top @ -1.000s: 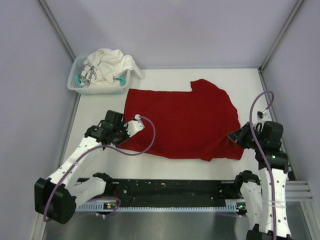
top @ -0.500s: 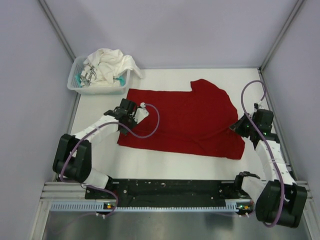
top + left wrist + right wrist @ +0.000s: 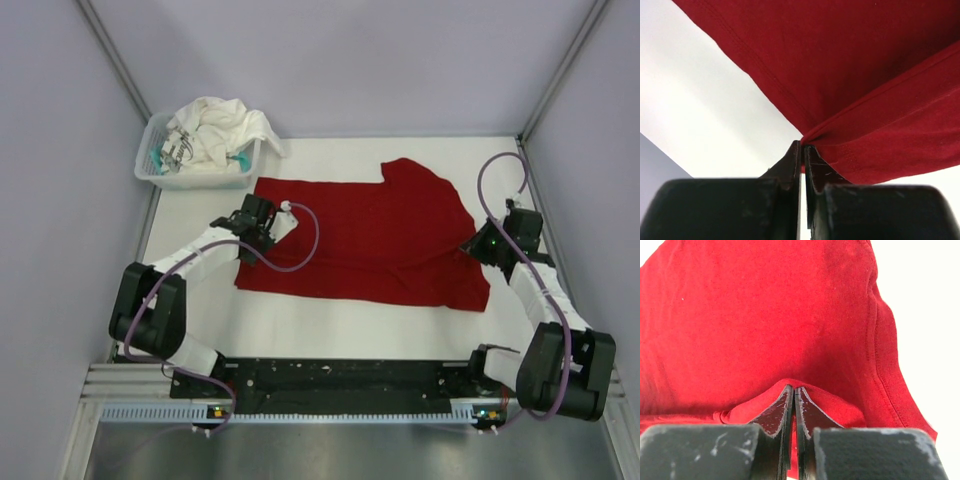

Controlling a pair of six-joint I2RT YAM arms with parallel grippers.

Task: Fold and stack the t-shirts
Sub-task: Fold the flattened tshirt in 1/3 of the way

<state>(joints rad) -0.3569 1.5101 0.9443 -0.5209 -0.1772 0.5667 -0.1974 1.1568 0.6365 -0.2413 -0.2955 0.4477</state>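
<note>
The deep red t-shirt (image 3: 370,235) lies spread on the white table, its near part doubled over. My left gripper (image 3: 262,222) is shut on the shirt's left edge, pinching a hem fold (image 3: 812,134). My right gripper (image 3: 484,243) is shut on the shirt's right edge, with red cloth (image 3: 790,315) bunched round the fingertips. The white t-shirt (image 3: 215,128) lies crumpled in the white basket (image 3: 150,168) at the back left.
The basket stands against the left wall at the table's far left corner. Grey walls close in the left, right and back sides. Bare white table (image 3: 340,325) shows in front of the shirt, with the black rail of the arm bases (image 3: 340,375) below.
Both grippers have carried the shirt's near edge away from the bases toward the back. The red cloth now covers less of the near table. Both stay shut on it.
</note>
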